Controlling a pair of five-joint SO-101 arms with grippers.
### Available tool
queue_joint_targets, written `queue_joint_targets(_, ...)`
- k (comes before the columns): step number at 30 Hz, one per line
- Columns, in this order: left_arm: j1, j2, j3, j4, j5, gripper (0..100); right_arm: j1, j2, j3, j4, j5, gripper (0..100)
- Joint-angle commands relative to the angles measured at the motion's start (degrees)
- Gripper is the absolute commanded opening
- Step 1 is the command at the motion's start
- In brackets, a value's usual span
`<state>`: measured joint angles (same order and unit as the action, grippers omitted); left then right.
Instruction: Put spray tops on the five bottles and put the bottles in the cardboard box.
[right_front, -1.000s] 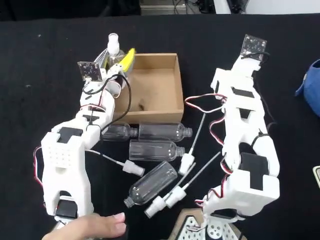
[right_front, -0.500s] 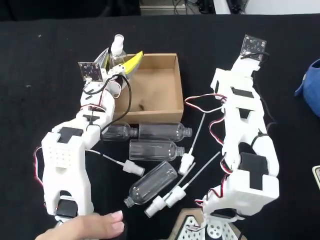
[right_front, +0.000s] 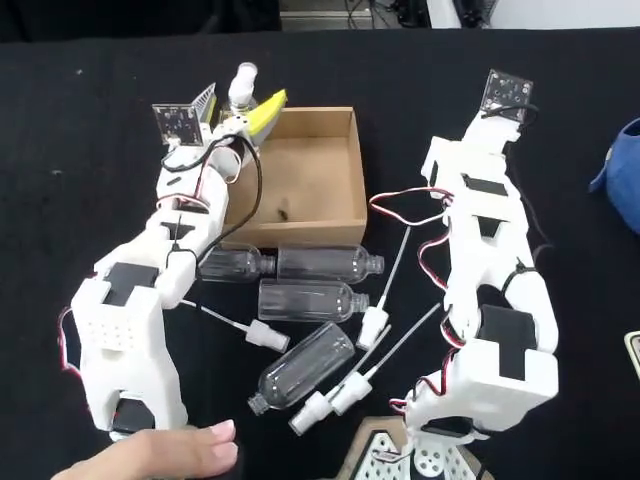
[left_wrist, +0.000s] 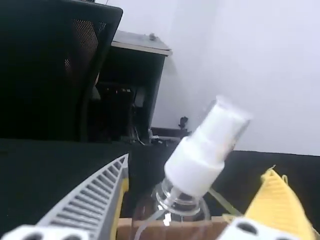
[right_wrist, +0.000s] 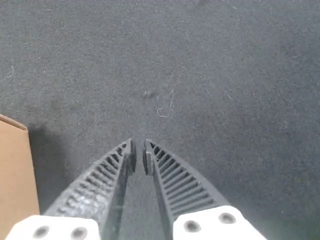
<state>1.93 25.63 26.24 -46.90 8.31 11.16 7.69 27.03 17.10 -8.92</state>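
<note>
A clear bottle with a white spray top (right_front: 243, 80) stands tilted at the far left corner of the cardboard box (right_front: 315, 170). My left gripper (right_front: 238, 103) is open around it, grey finger on one side and yellow finger on the other; in the left wrist view the spray top (left_wrist: 205, 150) sits in the wide gap between them. Several uncapped bottles (right_front: 305, 300) lie in front of the box, with loose spray tops (right_front: 373, 322) beside them. My right gripper (right_wrist: 138, 150) is shut and empty over bare black cloth, a box corner (right_wrist: 15, 170) beside it.
A person's hand (right_front: 170, 455) rests at the base of the left arm. A blue object (right_front: 622, 175) lies at the table's right edge. The right arm (right_front: 490, 250) stands folded to the right of the box and bottles.
My left gripper's yellow finger has swung outward, widening the gap around the bottle. That arm and the bottle have shifted toward the table's back. The right arm has stayed still.
</note>
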Motion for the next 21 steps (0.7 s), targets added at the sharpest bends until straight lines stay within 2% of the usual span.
queue_joint_targets(1, -0.2, -4.6, -2.5, 0.3, -0.6, 27, 0.9, -0.1, -3.2, -1.2, -0.2, 1.2)
queue_joint_targets(15, -0.8, -5.5, 1.7, 0.1, -0.7, 27, 0.9, -0.1, -3.2, -1.2, -0.2, 1.2)
queue_joint_targets(21, -0.7, -11.3, 6.1, 0.3, -0.6, 27, 0.9, -0.1, -3.2, -1.2, -0.2, 1.2)
